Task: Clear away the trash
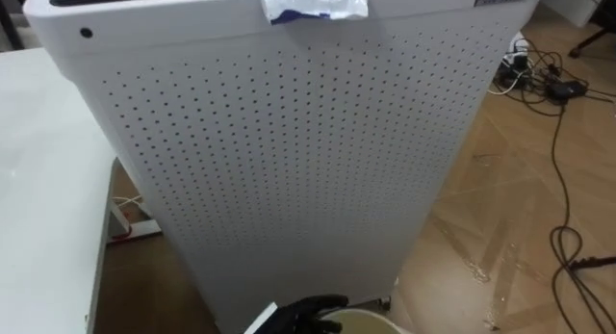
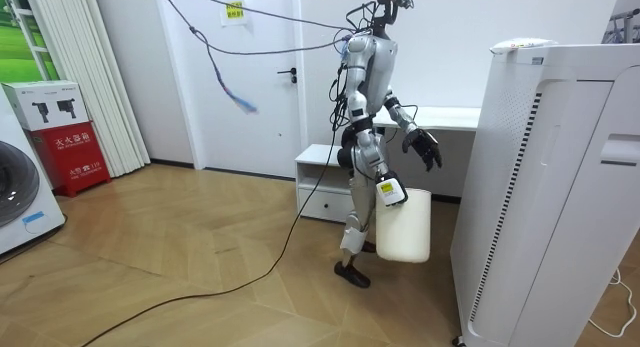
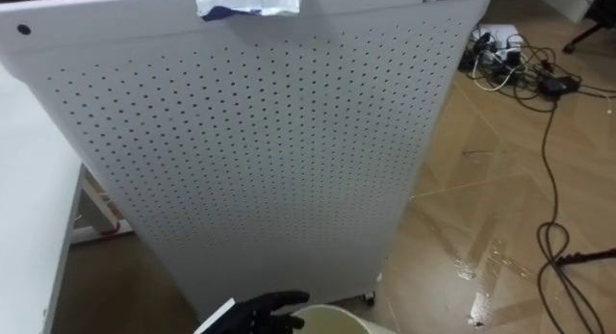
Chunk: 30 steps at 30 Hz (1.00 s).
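Quick status from my end of the link. The robot stands on the wood floor (image 1: 500, 209), squeezed between a white bench (image 1: 43, 180) on its left and a tall white perforated appliance (image 1: 289, 151) straight ahead, which looks like an air purifier to me. The garbage (image 1: 313, 4), a crumpled white scrap with a bit of blue on it, sits on the appliance's top edge, up at head-camera level and well apart from both hands.

The left hand (image 1: 313, 310) pokes in at the bottom of the eye views, fingers loose and empty, hovering over the rim of the white bucket (image 2: 405, 227). In the room view that hand is raised at waist height and reaching toward the appliance. The right hand (image 2: 389, 192) hangs low at the robot's side, clenched on the bucket's top edge, and the bucket dangles off the floor.

Room-wise, there's a tangle of cables (image 1: 539, 79) with a power strip on the floor past the appliance's right side. In the room view I also see a low white drawer cabinet (image 2: 322, 182) behind the robot's legs, a closed door (image 2: 255, 77), a pale curtain (image 2: 85, 77), a red box (image 2: 72, 157) with a white box (image 2: 45, 102) stacked on it, and a washing machine (image 2: 20, 202) at the far left.
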### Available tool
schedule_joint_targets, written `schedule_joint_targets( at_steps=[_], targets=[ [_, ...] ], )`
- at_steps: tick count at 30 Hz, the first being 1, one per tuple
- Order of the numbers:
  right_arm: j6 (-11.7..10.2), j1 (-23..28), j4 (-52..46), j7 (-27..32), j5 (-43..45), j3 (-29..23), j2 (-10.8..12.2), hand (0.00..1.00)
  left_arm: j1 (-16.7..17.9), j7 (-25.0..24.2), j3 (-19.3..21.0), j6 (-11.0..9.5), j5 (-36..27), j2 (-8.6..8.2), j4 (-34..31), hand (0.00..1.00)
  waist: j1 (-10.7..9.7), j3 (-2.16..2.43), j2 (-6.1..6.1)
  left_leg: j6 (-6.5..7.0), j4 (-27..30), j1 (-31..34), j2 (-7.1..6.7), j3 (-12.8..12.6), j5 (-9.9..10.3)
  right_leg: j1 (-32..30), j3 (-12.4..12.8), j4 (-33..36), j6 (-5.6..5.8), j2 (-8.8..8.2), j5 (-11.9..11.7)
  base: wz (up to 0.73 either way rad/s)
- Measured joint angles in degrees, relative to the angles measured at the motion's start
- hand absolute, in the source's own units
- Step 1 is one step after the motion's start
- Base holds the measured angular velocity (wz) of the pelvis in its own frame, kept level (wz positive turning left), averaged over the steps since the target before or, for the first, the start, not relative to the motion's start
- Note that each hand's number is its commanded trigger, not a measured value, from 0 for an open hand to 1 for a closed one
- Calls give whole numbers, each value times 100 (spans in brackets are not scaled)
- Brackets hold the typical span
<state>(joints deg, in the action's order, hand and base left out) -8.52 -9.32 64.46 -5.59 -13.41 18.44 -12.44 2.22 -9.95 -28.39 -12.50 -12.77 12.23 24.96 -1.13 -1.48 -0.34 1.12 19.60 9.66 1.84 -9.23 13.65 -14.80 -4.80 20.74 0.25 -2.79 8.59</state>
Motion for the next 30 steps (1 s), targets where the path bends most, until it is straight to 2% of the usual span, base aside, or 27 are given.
schedule_joint_targets(
  at_steps=[9,15,18,21,23,25,30],
  targets=[
    [0,94,44,0,-8,32,-10,100,30,-50,5,4,1,69,208,0,-3,0,-1,1,-59,-34,-24,4,0,1,3,-29,10,-14,9,-1],
    [0,140,40,18,-10,31,-8,100,56,-46,20,2,0,69,187,0,-3,5,2,2,-141,-142,-36,71,-1,118,-28,-115,10,-4,9,0],
    [-1,154,29,82,-13,26,30,100,87,29,154,1,140,32,152,0,31,14,-11,2,-219,-256,-38,41,-3,181,-54,-129,10,-6,9,-6],
    [-19,192,16,112,-14,28,37,100,170,326,362,-9,643,20,-226,0,140,30,-30,2,-292,-369,-40,43,-3,269,-134,-202,4,-4,4,-10],
    [-19,301,-25,108,-10,21,39,100,308,550,548,-87,1041,6,-584,0,162,55,-61,2,-324,-463,-40,53,-3,359,-159,-218,5,-3,5,0],
    [-20,348,-96,114,-20,-2,34,100,337,965,812,-311,1465,-10,-727,0,172,71,-89,0,-385,-576,-41,52,-5,449,-239,-232,9,-9,9,0],
    [-30,532,-145,94,-19,-251,32,100,405,1724,1168,-419,1756,-7,-979,0,160,90,-124,-4,-472,-885,-45,143,-7,852,-336,-439,12,-1,10,10]
  ],
)
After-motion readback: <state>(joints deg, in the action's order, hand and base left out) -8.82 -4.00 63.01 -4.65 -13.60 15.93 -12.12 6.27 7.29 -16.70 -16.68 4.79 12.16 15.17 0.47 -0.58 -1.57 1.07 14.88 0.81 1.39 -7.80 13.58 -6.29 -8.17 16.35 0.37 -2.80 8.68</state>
